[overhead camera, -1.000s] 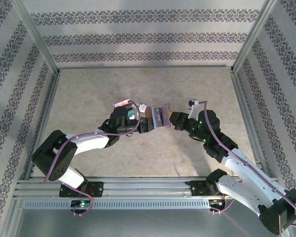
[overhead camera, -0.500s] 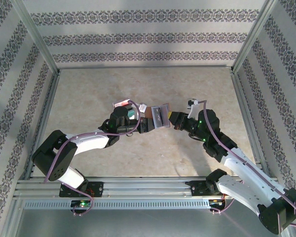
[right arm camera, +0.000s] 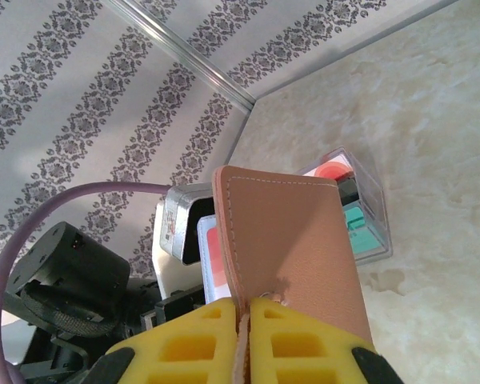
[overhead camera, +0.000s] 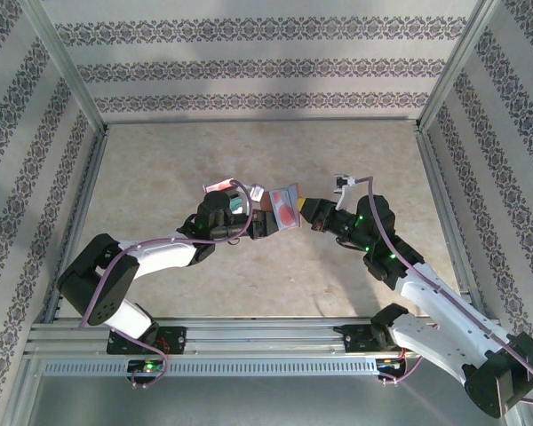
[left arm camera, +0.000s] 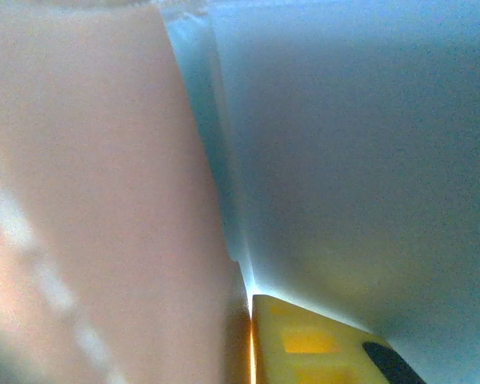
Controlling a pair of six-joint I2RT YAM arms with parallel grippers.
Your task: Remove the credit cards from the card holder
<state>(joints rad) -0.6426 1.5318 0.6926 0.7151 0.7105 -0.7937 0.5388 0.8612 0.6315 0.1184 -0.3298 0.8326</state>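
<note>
Card holder (right arm camera: 292,232) upright, open; left fingers (left arm camera: 304,346) clamped on it, right fingers (right arm camera: 194,340) pinching brown flap.

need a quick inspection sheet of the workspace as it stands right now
surface: beige stone-look table, no spills seen
job's things: brown card holder held upright between both hands; red card showing inside it; clear plastic case of red and teal cards lying on the table behind it
clutter: nothing seen
hands: left hand shut on the card holder; right hand shut, pinching its leather flap at the edge
cables: purple cable arcs over the left arm
surroundings: patterned walls; metal frame along the near edge
</note>
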